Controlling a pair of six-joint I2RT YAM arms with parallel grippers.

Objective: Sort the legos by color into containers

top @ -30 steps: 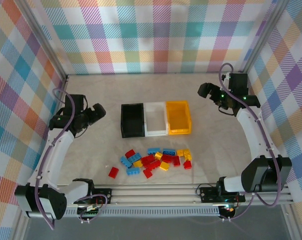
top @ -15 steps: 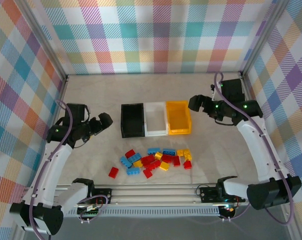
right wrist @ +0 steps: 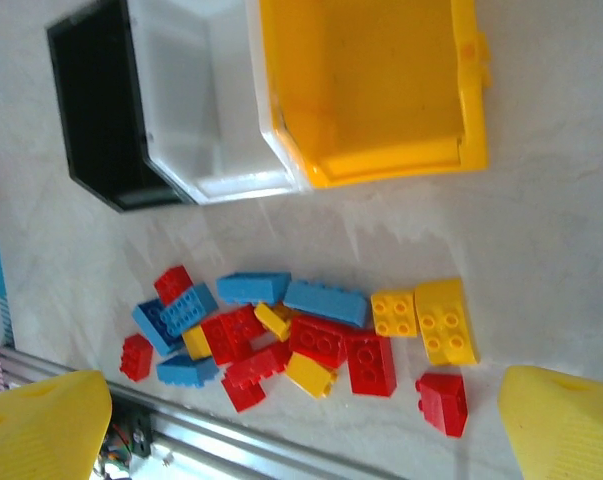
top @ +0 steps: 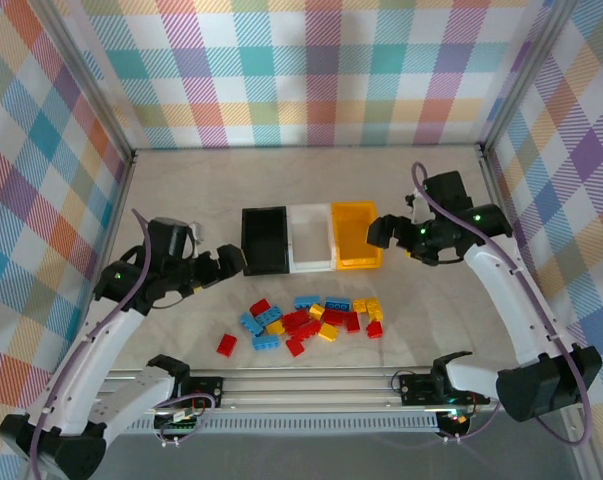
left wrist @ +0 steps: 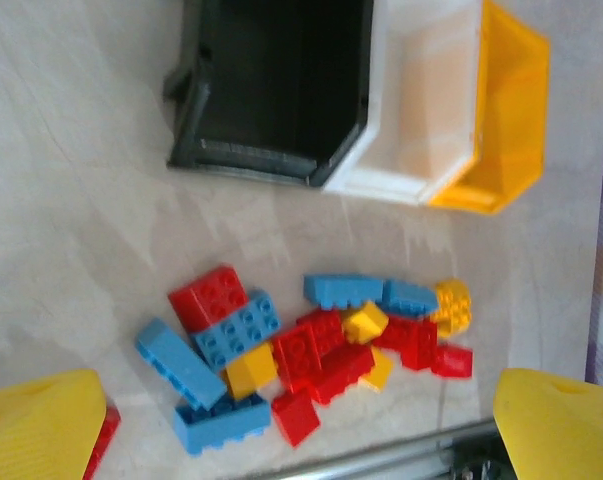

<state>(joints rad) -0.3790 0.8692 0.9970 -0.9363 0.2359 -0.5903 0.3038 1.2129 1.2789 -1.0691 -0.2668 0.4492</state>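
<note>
The legos [top: 306,322], a loose pile of red, blue and yellow bricks, lie on the table in front of three empty containers standing side by side: black [top: 264,265], white [top: 311,263] and yellow-orange [top: 357,262]. One red brick [top: 226,344] lies apart at the pile's left. My left gripper [top: 236,262] hovers open beside the black bin's left front corner. My right gripper [top: 379,232] hangs open at the yellow bin's right side. The left wrist view looks down on the pile [left wrist: 311,350] between wide-apart yellow fingers [left wrist: 41,425]. Likewise the right wrist view has the bricks [right wrist: 311,340] between spread fingers [right wrist: 561,420].
An aluminium rail [top: 311,385] runs along the table's near edge just below the pile. Plaid walls [top: 311,70] close in the back and both sides. Bare tabletop [top: 311,175] lies behind the bins.
Both arms have swung inward: the left gripper moved right toward the black bin, the right gripper moved left and nearer to the yellow bin. Both stayed open; the bricks have not moved.
</note>
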